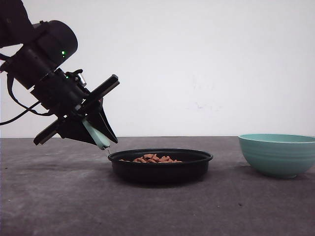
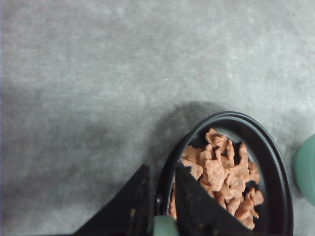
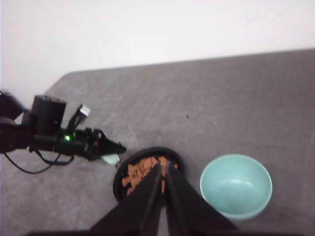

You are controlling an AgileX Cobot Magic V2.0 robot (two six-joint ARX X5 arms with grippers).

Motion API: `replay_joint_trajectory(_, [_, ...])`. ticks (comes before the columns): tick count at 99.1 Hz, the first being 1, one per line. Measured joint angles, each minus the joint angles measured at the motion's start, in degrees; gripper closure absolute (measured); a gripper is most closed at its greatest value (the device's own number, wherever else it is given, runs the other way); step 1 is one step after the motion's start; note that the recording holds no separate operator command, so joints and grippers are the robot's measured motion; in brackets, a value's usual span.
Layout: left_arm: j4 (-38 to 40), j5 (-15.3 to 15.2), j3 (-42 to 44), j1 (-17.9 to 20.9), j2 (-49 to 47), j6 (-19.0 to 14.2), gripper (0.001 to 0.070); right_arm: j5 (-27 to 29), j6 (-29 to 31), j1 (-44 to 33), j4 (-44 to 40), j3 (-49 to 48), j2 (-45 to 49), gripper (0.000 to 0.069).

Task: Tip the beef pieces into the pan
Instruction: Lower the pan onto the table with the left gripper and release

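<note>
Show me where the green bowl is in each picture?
Front view: the green bowl sits far right on the table, apart from the pan.
Left wrist view: just a green sliver at the right edge.
Right wrist view: lower right.
Shared landmark: the pan beside it.

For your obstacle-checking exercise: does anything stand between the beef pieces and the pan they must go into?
Nothing visible does. The beef pieces already lie inside the pan, while the left gripper is at the pan's mint-green handle. The bowl stands apart, beside the pan.
</note>
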Motion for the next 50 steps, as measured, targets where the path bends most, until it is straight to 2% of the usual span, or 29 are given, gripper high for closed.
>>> replay_joint_trajectory(14, [1.01,-0.46,0.00,0.00,0.13,-0.02,0.0662,0.00,0.02,0.00,-2.38,-0.02,-0.46,0.0681])
replay_joint_trajectory(19, [1.14,-0.46,0.00,0.00,0.13,-0.26,0.0626,0.00,0.02,0.00,-2.67,-0.07,-0.46,0.0681])
replay_joint_trajectory(24, [1.29,-0.42,0.00,0.02,0.13,-0.68,0.0519,0.00,0.02,0.00,-2.64,-0.09,-0.44,0.0681])
replay_joint_trajectory(41, [-0.11,-0.35,0.09,0.09,0.13,-1.77,0.0013,0.02,0.02,0.00,-2.45,-0.09,-0.44,0.0681])
replay_joint_trajectory(50, [-2.23,-0.39,0.09,0.33,0.02,-2.38,0.0012,0.09,-0.15,0.00,-2.34,-0.09,-0.44,0.0681])
